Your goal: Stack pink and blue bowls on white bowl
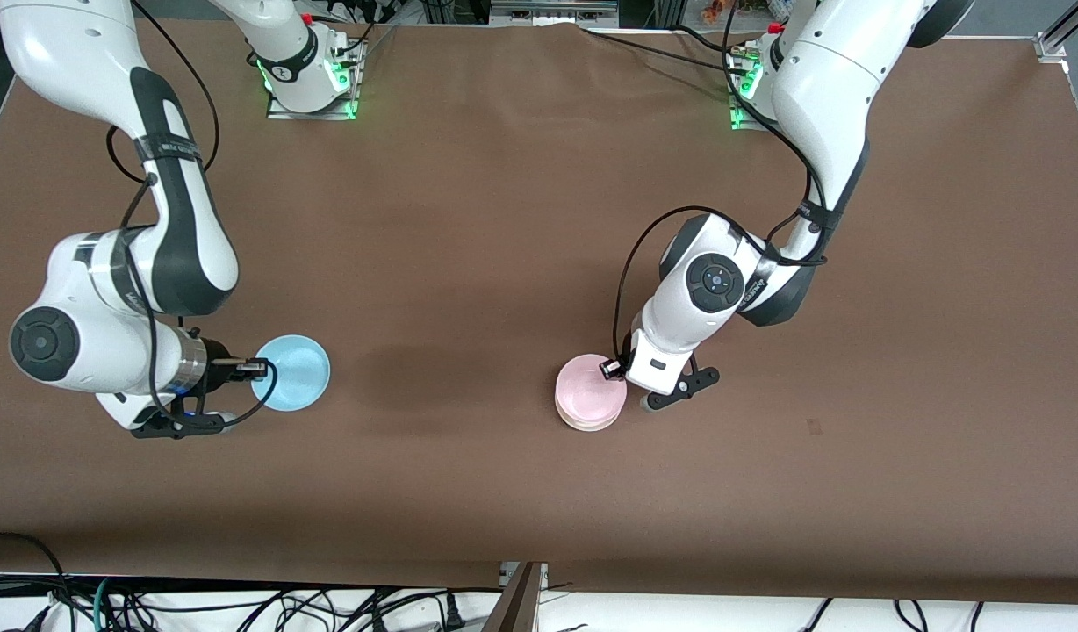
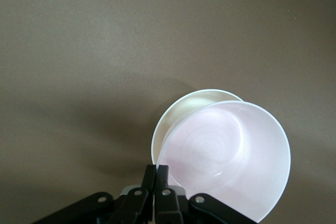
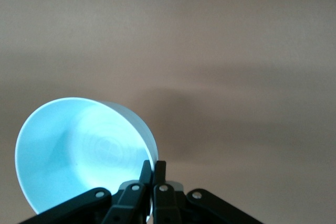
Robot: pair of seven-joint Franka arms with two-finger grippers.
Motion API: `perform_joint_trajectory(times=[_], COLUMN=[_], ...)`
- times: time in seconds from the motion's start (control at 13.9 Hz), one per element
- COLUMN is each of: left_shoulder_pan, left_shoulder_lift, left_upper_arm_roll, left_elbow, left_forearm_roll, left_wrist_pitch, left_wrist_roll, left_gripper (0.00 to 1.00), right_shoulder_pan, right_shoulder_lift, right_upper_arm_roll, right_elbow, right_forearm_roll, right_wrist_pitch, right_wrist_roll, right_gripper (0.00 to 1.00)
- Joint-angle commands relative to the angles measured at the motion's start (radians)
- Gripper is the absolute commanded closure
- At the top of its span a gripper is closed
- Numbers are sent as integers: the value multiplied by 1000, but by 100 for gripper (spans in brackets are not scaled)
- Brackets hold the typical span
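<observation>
Left gripper (image 1: 616, 369) is pinched shut on the rim of the pink bowl (image 1: 589, 391), which sits tilted in the white bowl (image 2: 181, 109) on the brown worktop (image 1: 521, 246), toward the left arm's end. White rim peeks out under the pink one. Right gripper (image 1: 256, 366) has its fingers (image 3: 152, 174) clamped on the rim of the blue bowl (image 1: 295, 373), toward the right arm's end, well apart from the stack.
</observation>
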Motion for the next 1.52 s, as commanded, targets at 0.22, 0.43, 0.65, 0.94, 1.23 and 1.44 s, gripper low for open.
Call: perform_joint_trajectory(times=[0.22,0.43,0.65,0.94,1.23,1.44], left_shoulder_pan=[-35,-50,-49,-47,-45,-45], left_shoulder_lift=[31,32,32,32,29,29], left_upper_arm_roll=[31,52,51,52,51,51], left_elbow=[35,36,36,38,71,73], left_forearm_roll=[31,31,28,29,24,26], left_wrist_pitch=[21,26,24,24,18,15], left_wrist_roll=[-42,-47,-47,-44,-47,-47], left_gripper=[100,100,79,54,70,94], right_shoulder_pan=[5,7,7,8,10,8], right_shoulder_lift=[-2,-2,-4,-4,-4,-4], right_upper_arm_roll=[1,3,3,3,12,30], right_elbow=[132,136,138,138,138,138], right_forearm_roll=[10,16,47,50,51,50], right_wrist_pitch=[-171,-174,-177,-177,-177,-175], right_wrist_roll=[-10,-9,-6,-6,19,40], right_gripper=[99,99,99,99,99,99])
